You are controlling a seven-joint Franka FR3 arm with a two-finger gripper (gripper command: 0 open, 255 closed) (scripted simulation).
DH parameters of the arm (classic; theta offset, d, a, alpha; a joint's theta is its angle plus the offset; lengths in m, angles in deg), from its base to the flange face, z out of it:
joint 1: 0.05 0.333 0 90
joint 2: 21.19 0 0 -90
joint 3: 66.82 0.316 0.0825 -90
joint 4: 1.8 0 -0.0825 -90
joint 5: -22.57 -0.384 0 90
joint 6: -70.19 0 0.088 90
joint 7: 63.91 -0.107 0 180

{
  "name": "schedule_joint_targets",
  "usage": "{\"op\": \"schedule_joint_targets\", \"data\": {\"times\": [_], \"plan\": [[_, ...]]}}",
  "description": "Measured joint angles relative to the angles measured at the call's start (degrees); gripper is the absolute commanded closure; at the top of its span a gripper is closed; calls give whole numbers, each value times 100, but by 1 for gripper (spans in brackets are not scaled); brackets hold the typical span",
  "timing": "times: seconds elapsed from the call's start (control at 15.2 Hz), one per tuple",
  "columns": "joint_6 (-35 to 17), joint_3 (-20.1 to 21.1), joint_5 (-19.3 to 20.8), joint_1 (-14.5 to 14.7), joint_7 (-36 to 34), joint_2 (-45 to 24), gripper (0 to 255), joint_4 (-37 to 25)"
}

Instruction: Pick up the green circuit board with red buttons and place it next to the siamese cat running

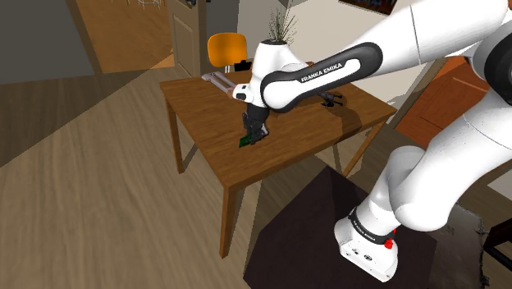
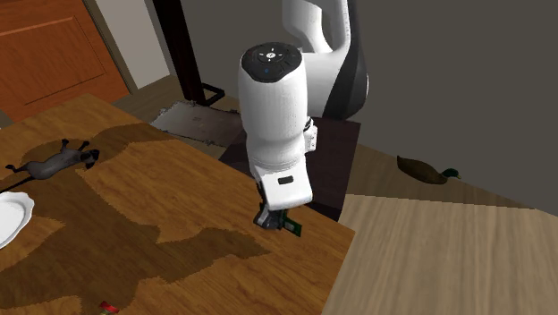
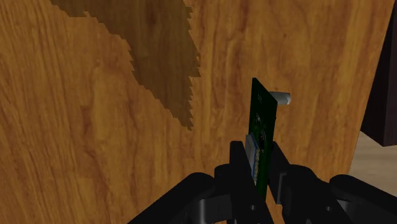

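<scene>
I judge the pickup half of the job to be done, or nearly so. My tool (image 3: 257,156) has its two black fingers closed onto the green circuit board (image 3: 262,114). The board stands on edge between them, pinched at one end. The rest of the card sticks out past the fingertips, and a small pale peg juts from its far face. From these angles I can't make out any red buttons.

In the shoulder view the board (image 1: 246,142) hangs under the tool (image 1: 254,131), at or just above the wood of the desk (image 1: 287,139). I cannot tell whether it has cleared the surface.

Everything about the placing is left to do. The siamese cat (image 2: 55,161) lies on the desk (image 2: 134,224), a grey figure with dark legs. The tool (image 2: 275,217) and the board (image 2: 293,228) are well apart from the cat, over the desk's corner at the opposite end. Most of the bare wood lies between the cat and the board.

A white plate (image 2: 9,219) sits near the cat, so the free spot beside the cat is on the side facing the board. I have yet to carry the board to the cat, lower it next to the cat and let go.
</scene>
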Motion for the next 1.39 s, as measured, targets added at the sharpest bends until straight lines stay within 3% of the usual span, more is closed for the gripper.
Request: {"op": "schedule_joint_targets", "data": {"times": [0.99, 1.39], "plan": [[1199, 28, 82, -12, -90, 543, 255, -660], [1330, -394, 244, -324, 536, 892, 255, -434]]}}
